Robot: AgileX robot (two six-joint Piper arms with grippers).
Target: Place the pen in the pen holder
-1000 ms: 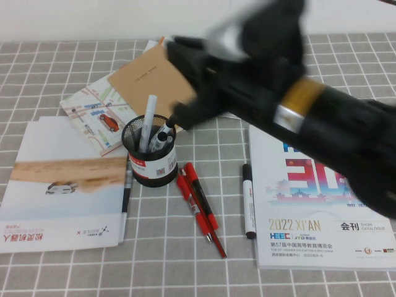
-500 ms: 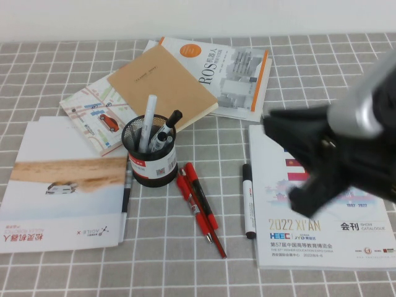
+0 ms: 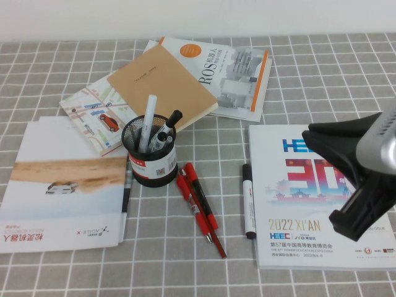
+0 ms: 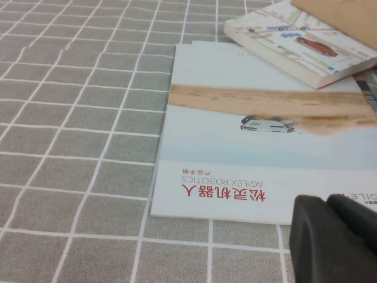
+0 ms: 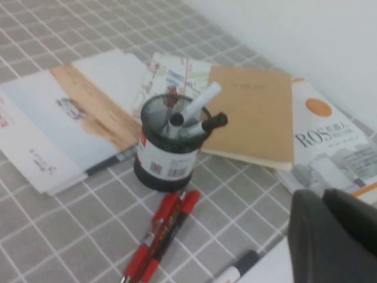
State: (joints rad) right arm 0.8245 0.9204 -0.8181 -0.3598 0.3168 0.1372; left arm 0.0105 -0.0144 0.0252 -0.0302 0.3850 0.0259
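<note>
The all-white pen [image 3: 149, 120] stands tilted in the black mesh pen holder [image 3: 151, 164], with its cap above the rim. In the right wrist view, the pen [image 5: 203, 99] rises from the holder [image 5: 162, 162] beside two dark-capped markers. My right gripper [image 3: 322, 137] hangs over the catalogue at the right, far from the holder. It is shut and empty [image 5: 321, 200]. My left gripper [image 4: 324, 203] appears only in the left wrist view. It is shut and empty, low, short of the near edge of the AgileX brochure [image 4: 259, 141].
Two red pens [image 3: 201, 207] and a black-capped white marker [image 3: 247, 201] lie on the checked cloth to the right of the holder. A catalogue [image 3: 309, 241], a brown notebook [image 3: 161, 83], a ROS booklet [image 3: 229, 74] and a map book [image 3: 93, 114] surround it.
My right arm has pulled back from over the holder, to the right and toward the near side. The pen stays in the holder, and nothing else has moved.
</note>
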